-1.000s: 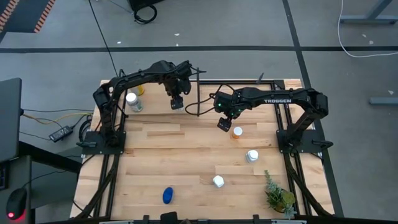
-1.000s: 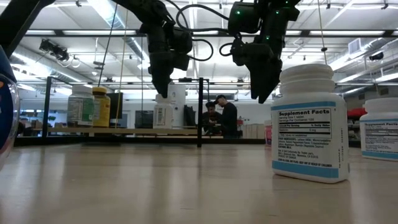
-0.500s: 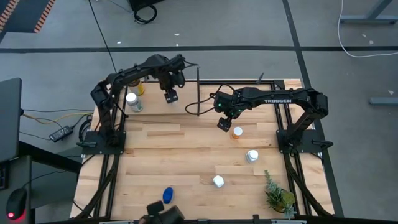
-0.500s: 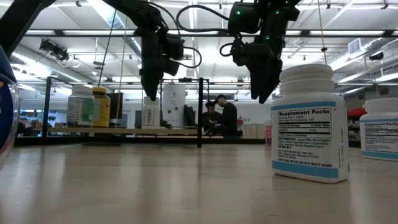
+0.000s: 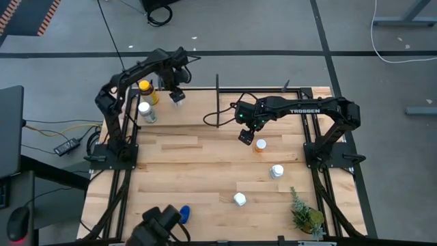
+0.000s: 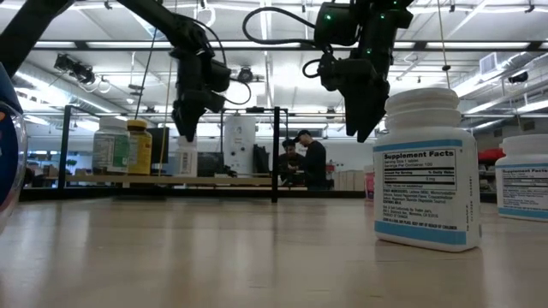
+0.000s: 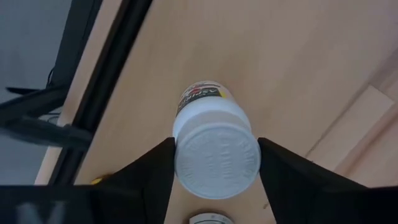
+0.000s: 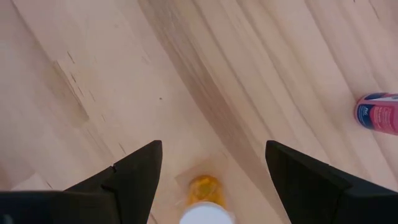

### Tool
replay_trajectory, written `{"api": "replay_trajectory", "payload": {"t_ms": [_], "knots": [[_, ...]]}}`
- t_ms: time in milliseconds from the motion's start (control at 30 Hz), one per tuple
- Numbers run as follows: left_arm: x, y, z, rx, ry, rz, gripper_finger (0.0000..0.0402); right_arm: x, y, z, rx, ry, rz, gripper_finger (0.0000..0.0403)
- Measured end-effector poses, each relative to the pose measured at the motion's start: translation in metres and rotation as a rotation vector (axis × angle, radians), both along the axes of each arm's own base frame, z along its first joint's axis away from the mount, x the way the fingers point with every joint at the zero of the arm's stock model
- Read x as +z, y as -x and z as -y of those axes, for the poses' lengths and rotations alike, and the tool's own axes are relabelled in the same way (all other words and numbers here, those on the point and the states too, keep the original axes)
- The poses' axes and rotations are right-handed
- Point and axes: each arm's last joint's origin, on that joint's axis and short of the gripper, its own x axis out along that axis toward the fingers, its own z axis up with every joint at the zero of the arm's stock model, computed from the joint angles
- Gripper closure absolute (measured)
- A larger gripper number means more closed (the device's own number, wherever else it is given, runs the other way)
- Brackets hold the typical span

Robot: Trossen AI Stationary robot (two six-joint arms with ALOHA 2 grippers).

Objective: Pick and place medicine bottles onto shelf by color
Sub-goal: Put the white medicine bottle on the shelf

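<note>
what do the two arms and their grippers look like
Both arms are dark, jointed and slim, with black cables looping off them. The right arm carries white TROSSEN lettering and a green light near its wrist. The left gripper and right gripper each have two dark, wedge-shaped fingers.

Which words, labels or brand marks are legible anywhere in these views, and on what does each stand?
"TROSSEN": on the right arm.
"Supplement Facts": on the near white bottle; its smaller print is too small to read.
The label of the bottle in the left hand is too blurred to read.
</note>
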Motion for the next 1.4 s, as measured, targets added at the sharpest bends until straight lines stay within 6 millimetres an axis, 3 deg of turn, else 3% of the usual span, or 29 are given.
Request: {"api": "replay_trajectory", "payload": {"t_ms": [167,367,600,933,1233,1400], "knots": [[0.0,0.009,-0.008,0.037,-0.005,-0.003,0.0196,0.0,0.0,0.0,0.003,0.001,-0.001,0.0111],[-0.001,0.016,-0.013,0.049,-0.044,-0.054,0.0164,0.0,0.0,0.0,0.007,0.002,-0.001,0.0111],[-0.001,0.022,-0.017,0.063,-0.054,-0.068,0.0189,0.0,0.0,0.0,0.007,0.002,-0.001,0.0111],[-0.001,0.027,-0.02,0.028,-0.06,-0.094,0.0165,0.0,0.0,0.0,0.003,0.001,-0.001,0.0111],[-0.001,0.027,-0.019,0.031,-0.047,-0.102,0.018,0.0,0.0,0.0,0.002,0.0,-0.001,0.0111],[-0.001,0.026,-0.019,0.044,-0.057,-0.095,0.016,0.0,0.0,0.0,-0.005,-0.001,0.003,0.0111]]}}
